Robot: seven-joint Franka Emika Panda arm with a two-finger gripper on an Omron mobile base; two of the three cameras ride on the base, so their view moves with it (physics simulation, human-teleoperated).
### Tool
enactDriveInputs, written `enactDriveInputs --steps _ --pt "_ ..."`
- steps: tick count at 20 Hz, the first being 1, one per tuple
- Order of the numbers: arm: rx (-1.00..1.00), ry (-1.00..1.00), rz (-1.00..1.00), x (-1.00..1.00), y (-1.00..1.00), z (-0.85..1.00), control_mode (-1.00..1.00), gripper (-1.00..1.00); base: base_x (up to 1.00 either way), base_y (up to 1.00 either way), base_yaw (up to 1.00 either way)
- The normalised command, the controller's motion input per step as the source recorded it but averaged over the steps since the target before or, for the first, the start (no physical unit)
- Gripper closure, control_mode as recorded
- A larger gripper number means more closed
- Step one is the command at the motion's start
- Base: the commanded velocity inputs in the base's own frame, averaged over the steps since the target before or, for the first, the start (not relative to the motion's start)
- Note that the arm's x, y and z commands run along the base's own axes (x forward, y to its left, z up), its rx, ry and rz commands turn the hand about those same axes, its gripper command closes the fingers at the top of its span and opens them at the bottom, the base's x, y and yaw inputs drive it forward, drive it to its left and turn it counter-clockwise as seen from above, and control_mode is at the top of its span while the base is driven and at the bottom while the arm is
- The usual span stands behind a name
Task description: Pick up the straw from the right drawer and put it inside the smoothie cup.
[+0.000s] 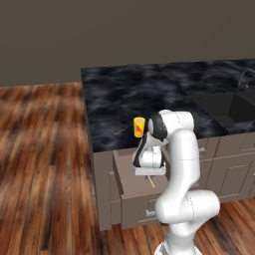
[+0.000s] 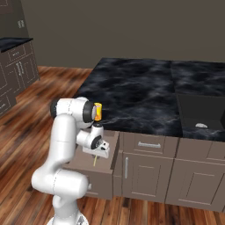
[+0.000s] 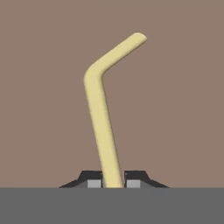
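1. Floor (image 1: 45, 164): brown wood planks lie left of the island and run along its near side.
2. Counter (image 1: 149, 94): a black marbled top covers the island; its near left corner is just left of the cup.
3. Cup (image 1: 139, 127): the small yellow-orange tumbler with a red mark stands upright on the counter, close to the near edge. In the right base view the cup (image 2: 98, 111) sits just beside the arm's dark joint, partly hidden by it.
4. Drawer (image 1: 130, 183): the grey-brown box is pulled out from the island's near face, below the cup. In the right base view the drawer (image 2: 83, 161) stands open left of the closed cabinet fronts.
5. Gripper (image 1: 150, 172): it points down into the open drawer, low over its floor. In the hand view the gripper (image 3: 113, 183) has its two dark fingertips (image 3: 93, 183) clamped against the lower end of the straw, one on each side.
6. Straw (image 3: 101, 113): pale yellow with a bend near its far end, set against the drawer's brown floor. In the left base view the straw (image 1: 151, 181) is a thin slanted sliver below the hand; in the right base view the straw (image 2: 95, 161) hangs below the hand over the drawer.
7. Sink (image 1: 229, 107): a dark basin is sunk into the counter at the far right, well apart from the cup.
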Motion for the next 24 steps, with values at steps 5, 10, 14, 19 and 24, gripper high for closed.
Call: enactDriveInputs --steps 5,10,14,19,24 --pt "0.0 -0.12 0.12 -0.23 0.02 0.41 -1.0 1.0 0.0 0.0 0.0" --pt "0.0 -0.1 0.17 -0.26 0.01 0.83 -1.0 1.0 0.0 0.0 0.0" --pt "-0.01 -0.01 0.2 -0.54 0.01 0.79 -1.0 1.0 0.0 0.0 0.0" --pt "-0.02 0.0 0.23 -0.47 0.0 0.99 -1.0 1.0 0.0 0.0 0.0" --pt "0.0 -0.06 0.27 -0.38 0.1 1.0 -1.0 1.0 0.0 0.0 0.0"
